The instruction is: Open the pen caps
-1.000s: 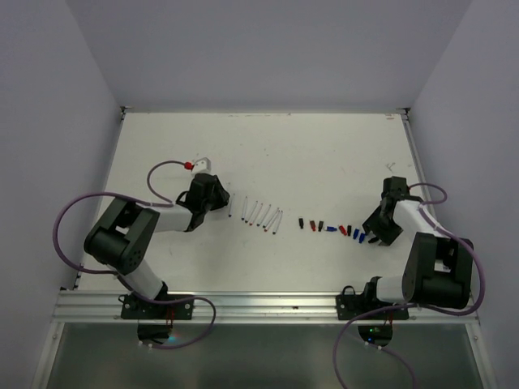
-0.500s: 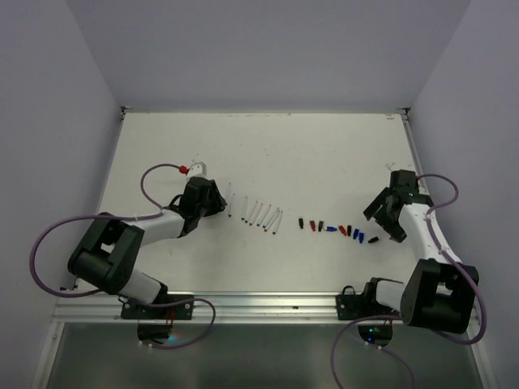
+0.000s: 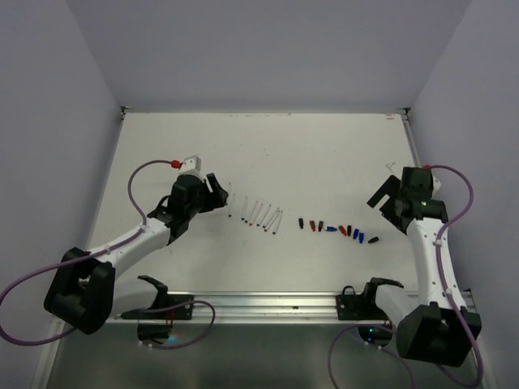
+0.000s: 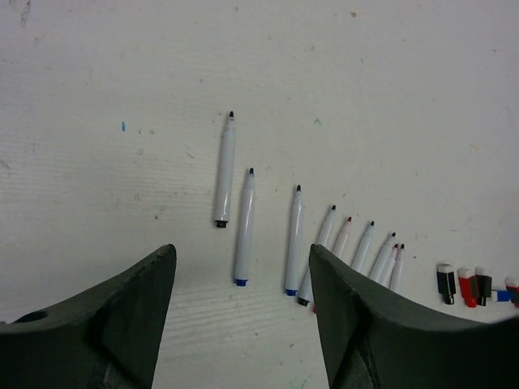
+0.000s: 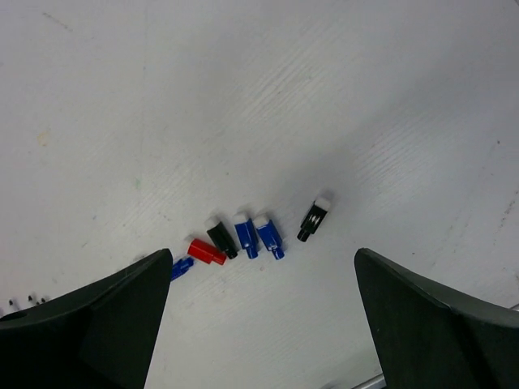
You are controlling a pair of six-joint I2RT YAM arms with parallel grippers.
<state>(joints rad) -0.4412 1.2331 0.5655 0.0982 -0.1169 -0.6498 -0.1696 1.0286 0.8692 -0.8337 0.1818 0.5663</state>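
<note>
Several uncapped white pens point(image 3: 258, 214) lie in a slanted row left of the table's centre, and they fill the left wrist view point(image 4: 246, 227). To their right runs a line of small black, red and blue pen caps point(image 3: 332, 228), which the right wrist view point(image 5: 243, 235) shows from above. One black cap point(image 5: 312, 219) lies a little apart at the line's right end. My left gripper point(image 3: 220, 193) hangs open above the left end of the pens point(image 4: 241, 253), holding nothing. My right gripper point(image 3: 388, 212) is wide open above the right end of the caps point(image 5: 263, 255), also holding nothing.
The first caps of the line also show at the lower right of the left wrist view point(image 4: 464, 285). A red cable connector point(image 3: 175, 163) and purple cables loop beside both arms. A metal rail point(image 3: 259, 301) runs along the near table edge. Walls close in the left, right and far sides.
Both grippers have opened and lifted away from the table. The left one left a pen at the row's left end. The right one left the black cap at the line's right end.
</note>
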